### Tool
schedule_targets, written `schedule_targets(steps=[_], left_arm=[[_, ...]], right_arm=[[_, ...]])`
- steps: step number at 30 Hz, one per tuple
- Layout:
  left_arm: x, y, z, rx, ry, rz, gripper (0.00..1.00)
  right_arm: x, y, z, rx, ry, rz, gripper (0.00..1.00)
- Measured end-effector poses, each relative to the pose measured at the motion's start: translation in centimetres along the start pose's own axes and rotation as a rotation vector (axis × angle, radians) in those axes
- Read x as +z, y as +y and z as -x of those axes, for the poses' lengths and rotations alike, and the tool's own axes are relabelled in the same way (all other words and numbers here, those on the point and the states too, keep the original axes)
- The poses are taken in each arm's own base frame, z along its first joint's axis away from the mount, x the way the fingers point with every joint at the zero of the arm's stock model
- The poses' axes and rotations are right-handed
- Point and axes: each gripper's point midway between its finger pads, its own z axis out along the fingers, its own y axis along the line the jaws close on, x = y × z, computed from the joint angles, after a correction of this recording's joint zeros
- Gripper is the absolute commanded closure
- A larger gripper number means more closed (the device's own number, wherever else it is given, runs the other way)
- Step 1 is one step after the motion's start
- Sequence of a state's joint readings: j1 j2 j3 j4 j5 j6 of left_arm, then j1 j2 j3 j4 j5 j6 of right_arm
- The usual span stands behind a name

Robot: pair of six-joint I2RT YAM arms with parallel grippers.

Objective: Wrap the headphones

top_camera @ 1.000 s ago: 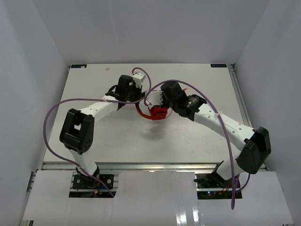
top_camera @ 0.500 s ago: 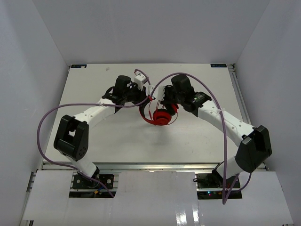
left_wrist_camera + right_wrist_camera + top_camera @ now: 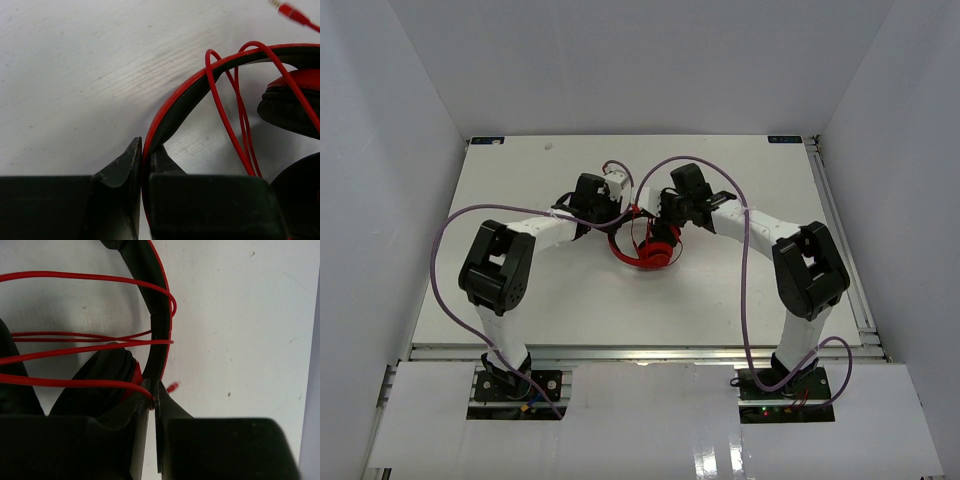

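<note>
White table (image 3: 520, 300) holds the seemingly light headphones (image 3: 655, 250) at its middle; left gripper (image 3: 142, 155) pinches their stiff headband (image 3: 185, 95), likely the safest hold, while right gripper (image 3: 152, 390) nips them by the slippery cable (image 3: 75, 347).

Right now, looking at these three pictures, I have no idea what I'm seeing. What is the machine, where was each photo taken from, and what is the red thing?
The machine is two robot arms bolted at the near edge of a white table. The wide picture looks down from above: the left arm and the right arm meet in the middle over red headphones.

The other two pictures come from small cameras on the wrists, so each shows its own black fingers at the bottom. In the left wrist view, the left gripper is clamped on the red-and-black headband, with a black ear pad and the plug beyond it. In the right wrist view, the right gripper is nearly closed and seems to pinch the thin red cable, which loops several times across the headband.
</note>
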State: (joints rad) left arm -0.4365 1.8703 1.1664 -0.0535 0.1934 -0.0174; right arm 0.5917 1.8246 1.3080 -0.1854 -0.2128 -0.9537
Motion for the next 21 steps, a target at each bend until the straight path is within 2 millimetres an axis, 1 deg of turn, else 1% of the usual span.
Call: schedule_targets(steps=[2, 4, 6, 8, 11, 16, 19, 21], left_arm=[[0.3, 0.7, -0.1, -0.003, -0.002, 0.033, 0.99], [0.5, 1.2, 0.0, -0.001, -0.011, 0.056, 0.96], [0.5, 1.4, 0.3, -0.001, -0.022, 0.065, 0.89], [0.6, 1.5, 0.4, -0.001, -0.028, 0.07, 0.84], [0.6, 1.7, 0.6, -0.006, -0.035, 0.072, 0.73], [0.7, 1.7, 0.7, -0.029, -0.055, 0.057, 0.55], [0.7, 1.6, 0.9, -0.043, -0.066, 0.041, 0.48], [0.6, 1.6, 1.0, -0.052, -0.075, 0.03, 0.44]], right_arm=[[0.5, -0.2, -0.2, 0.011, 0.001, -0.004, 0.72], [0.9, -0.7, -0.2, 0.02, 0.0, -0.018, 0.65], [1.0, -1.4, -0.4, 0.03, 0.0, -0.033, 0.58], [1.0, -1.9, -0.5, 0.039, 0.001, -0.046, 0.55], [1.2, -2.2, -0.7, 0.045, 0.002, -0.059, 0.53], [1.5, -2.1, -0.9, 0.062, 0.009, -0.061, 0.45], [1.7, -2.1, -1.0, 0.069, 0.011, -0.061, 0.37], [1.8, -2.2, -1.1, 0.075, 0.01, -0.064, 0.34]])
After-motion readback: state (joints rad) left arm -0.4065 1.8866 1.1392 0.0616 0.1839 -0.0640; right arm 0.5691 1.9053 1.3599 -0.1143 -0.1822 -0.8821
